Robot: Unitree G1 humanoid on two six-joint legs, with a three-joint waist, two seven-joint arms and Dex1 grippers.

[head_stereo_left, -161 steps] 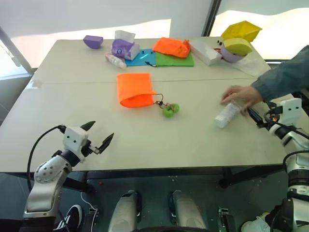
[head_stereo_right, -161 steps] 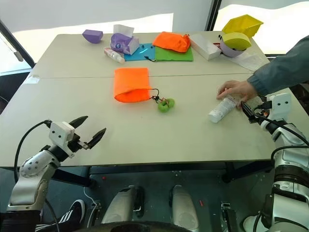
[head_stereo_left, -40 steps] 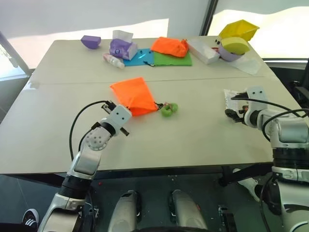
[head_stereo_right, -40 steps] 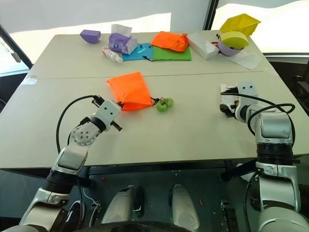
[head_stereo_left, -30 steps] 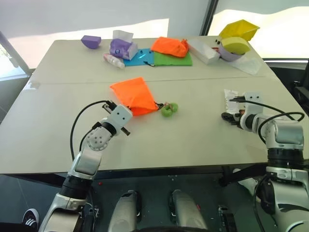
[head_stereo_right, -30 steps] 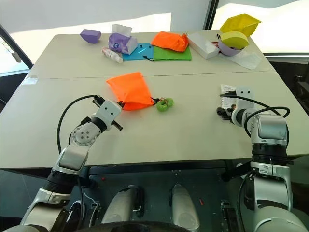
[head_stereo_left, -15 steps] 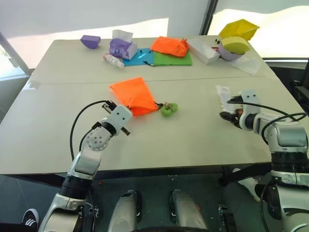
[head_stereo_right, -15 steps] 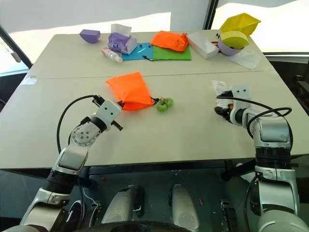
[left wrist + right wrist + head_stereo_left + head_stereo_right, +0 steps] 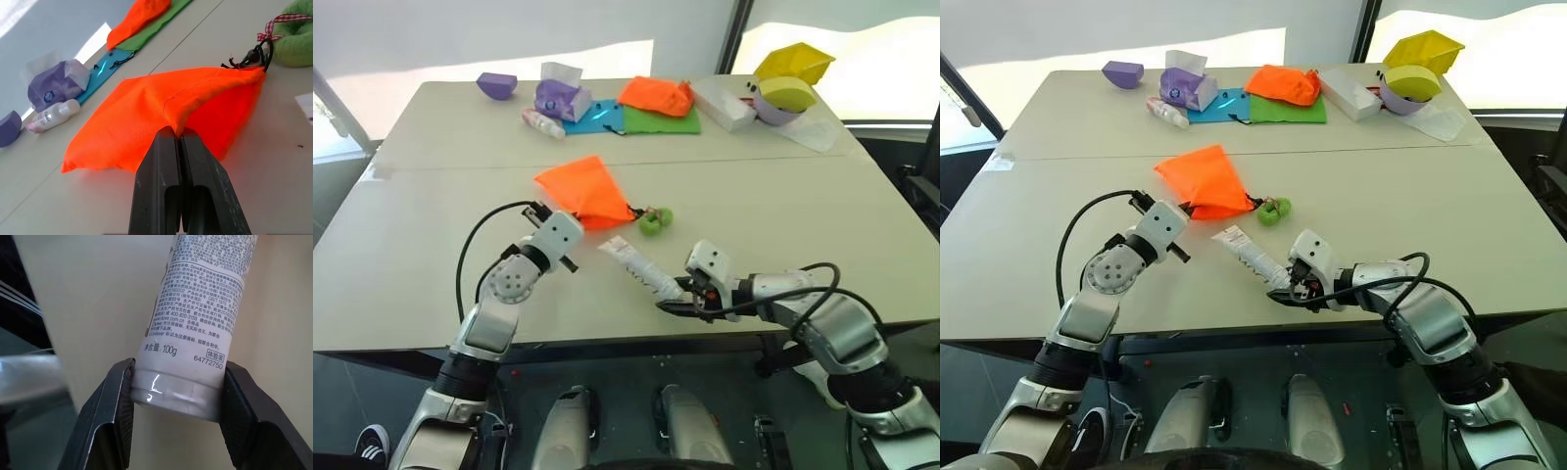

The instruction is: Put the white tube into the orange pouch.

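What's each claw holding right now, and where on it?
The left claw pinches a fold of the orange pouch at its near edge. The right claw grips the white tube at its cap end.

Setting: an indoor test or demonstration room. Two pale tables (image 9: 431, 235) stand pushed together, seam visible across the middle. Behind the tables, light blinds (image 9: 509, 24) cover large windows split by a dark frame post (image 9: 736, 34). Along the tables' far edge lie assorted props: coloured cloths (image 9: 661, 119), a tissue pack (image 9: 558, 93), paper shapes (image 9: 790, 73).
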